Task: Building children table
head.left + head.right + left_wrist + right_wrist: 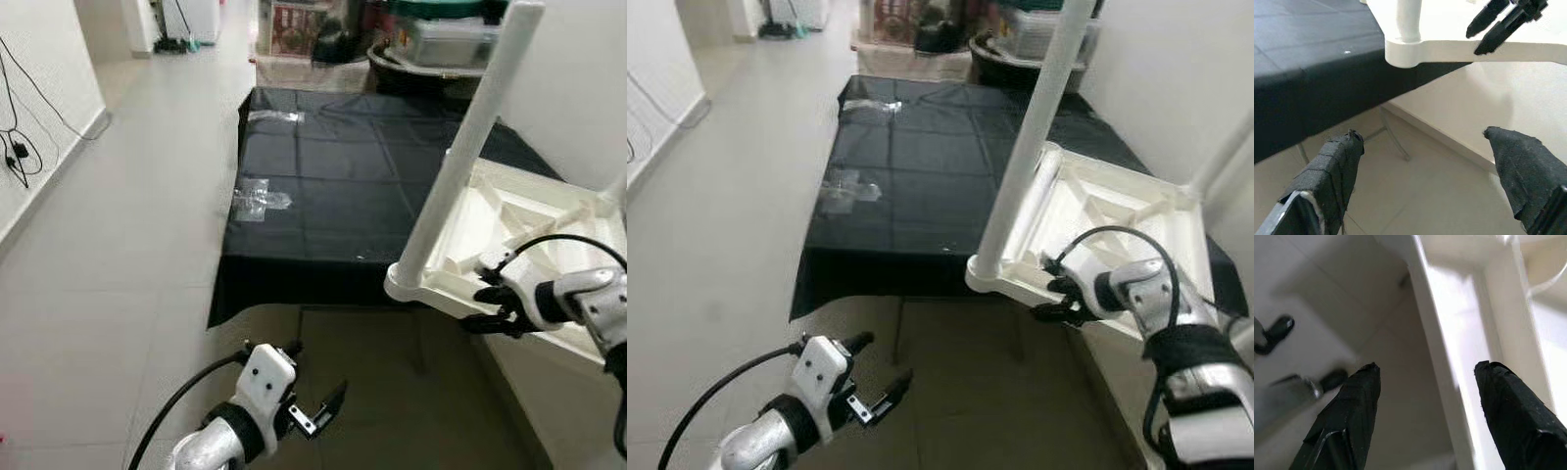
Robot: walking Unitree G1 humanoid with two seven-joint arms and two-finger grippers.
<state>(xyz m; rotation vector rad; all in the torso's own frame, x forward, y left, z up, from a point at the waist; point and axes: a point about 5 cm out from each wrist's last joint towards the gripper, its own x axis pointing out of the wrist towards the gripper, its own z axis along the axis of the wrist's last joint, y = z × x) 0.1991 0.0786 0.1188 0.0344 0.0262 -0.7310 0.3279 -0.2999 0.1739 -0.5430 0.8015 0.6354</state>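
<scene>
Our right gripper (487, 305), fingers spread, sits at the near rim of the upturned white tabletop (549, 225), which overhangs the black-covered table (323, 186). Its fitted leg (465, 147) points up and slightly away. Our left gripper (318, 406), also spread, hangs lower and well apart.

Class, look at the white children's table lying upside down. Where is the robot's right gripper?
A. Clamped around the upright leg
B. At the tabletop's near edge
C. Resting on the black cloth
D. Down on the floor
B: the right gripper sits at the near edge of the white tabletop, fingers open either side of the rim.
</scene>
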